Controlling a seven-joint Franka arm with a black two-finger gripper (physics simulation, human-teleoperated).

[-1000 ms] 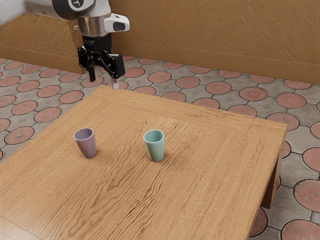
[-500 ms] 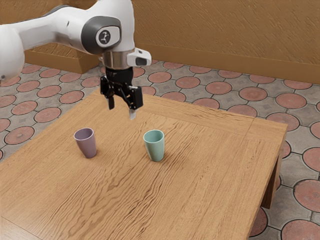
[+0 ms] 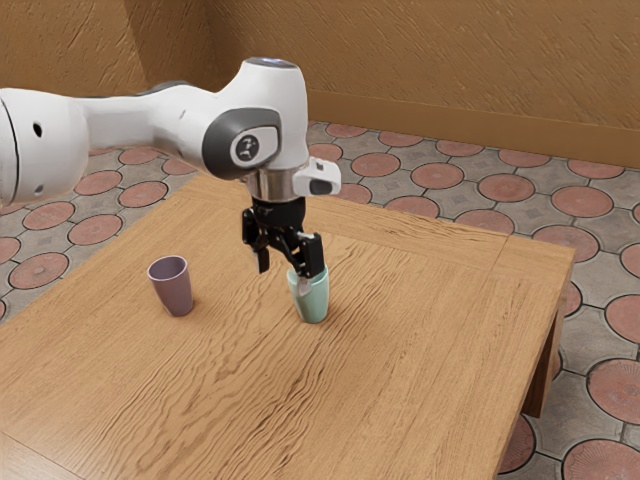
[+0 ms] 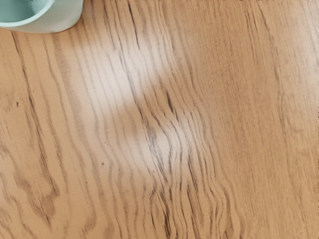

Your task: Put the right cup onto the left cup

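We note our jaws parted, empty, at the teal cup (image 3: 316, 302). The mauve cup (image 3: 174, 290) stands upright, apart, on the surface (image 3: 400, 380).

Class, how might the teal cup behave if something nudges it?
The teal cup would probably keep its shape, as its wall looks smooth and rigid. It may tip fairly easily, being tall with a narrow base, and its round side suggests it could then roll.

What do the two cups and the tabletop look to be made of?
The tabletop looks like satin-finished wood: dark grain lines, soft glare in the wrist view. The mint cup and purple cup look smooth with a slight sheen, evenly colored; perhaps glazed ceramic, perhaps plastic, I cannot tell which.
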